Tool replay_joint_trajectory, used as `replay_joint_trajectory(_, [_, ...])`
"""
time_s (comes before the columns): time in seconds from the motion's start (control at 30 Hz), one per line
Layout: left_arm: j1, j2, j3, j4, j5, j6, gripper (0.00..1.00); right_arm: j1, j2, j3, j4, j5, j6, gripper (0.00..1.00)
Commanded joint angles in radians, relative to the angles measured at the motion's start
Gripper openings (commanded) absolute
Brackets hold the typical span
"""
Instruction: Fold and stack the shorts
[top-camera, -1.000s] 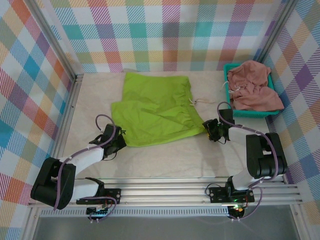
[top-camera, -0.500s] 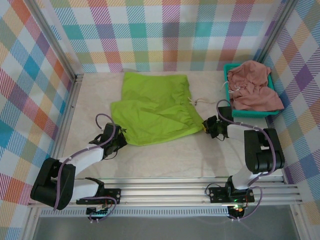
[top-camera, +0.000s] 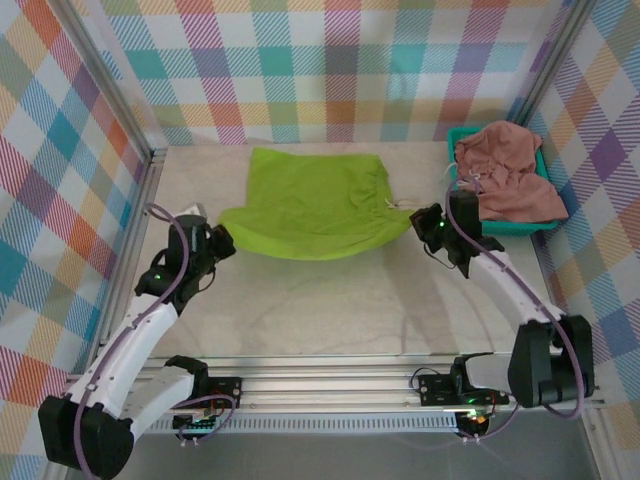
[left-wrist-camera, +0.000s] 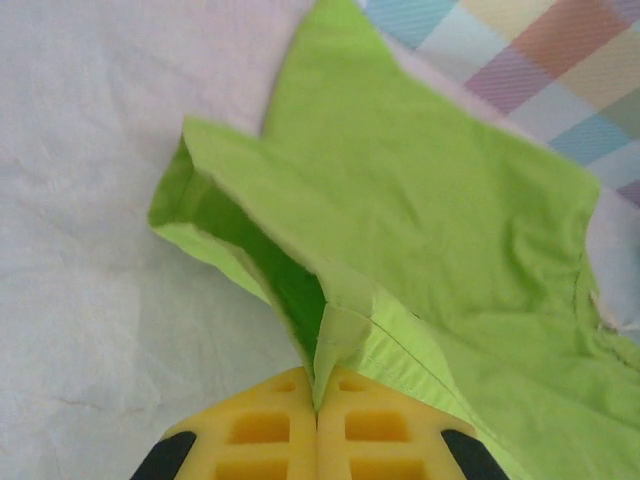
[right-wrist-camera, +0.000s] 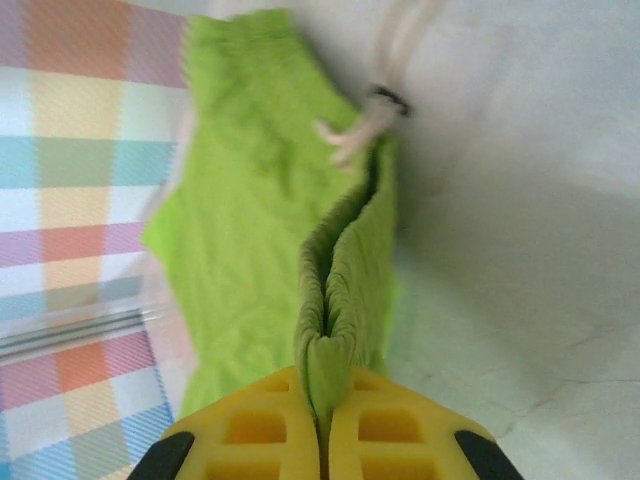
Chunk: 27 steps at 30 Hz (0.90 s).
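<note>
The lime green shorts (top-camera: 310, 205) hang stretched between both grippers above the middle of the table, their far edge still on the surface. My left gripper (top-camera: 222, 240) is shut on the hem corner of the green shorts (left-wrist-camera: 420, 200), pinched between the yellow pads (left-wrist-camera: 280, 430). At the waistband end my right gripper (top-camera: 424, 228) is shut on the gathered elastic of the green shorts (right-wrist-camera: 250, 200), with the white drawstring (right-wrist-camera: 385, 60) trailing beyond it. The salmon pink shorts (top-camera: 505, 170) lie bunched in the teal basket (top-camera: 458, 190) at the back right.
Plaid walls and a metal frame (top-camera: 140, 215) close the table in on the left, back and right. The teal basket stands close behind the right arm. Pale bare tabletop (top-camera: 340, 300) lies between the arms and the near rail.
Both arms have lifted and moved away from me, raising the near edge of the green shorts off the table. The right gripper closed on the waistband; the left stayed shut on its corner.
</note>
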Motion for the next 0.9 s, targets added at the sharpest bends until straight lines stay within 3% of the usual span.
replay_joint_trajectory(0.0, [0.031,-0.011,0.116,-0.114,-0.013,0.054,0.00,0.014,-0.069,0.082,-0.098,0.045,-0.068,0.00])
replay_joint_trajectory(0.4, [0.065,0.129,0.642,-0.252,-0.039,0.146,0.00,0.052,-0.099,0.427,-0.237,0.030,-0.194,0.00])
replay_joint_trajectory(0.87, [0.082,0.393,1.250,-0.398,-0.051,0.240,0.00,0.109,-0.014,0.818,-0.300,0.013,-0.337,0.00])
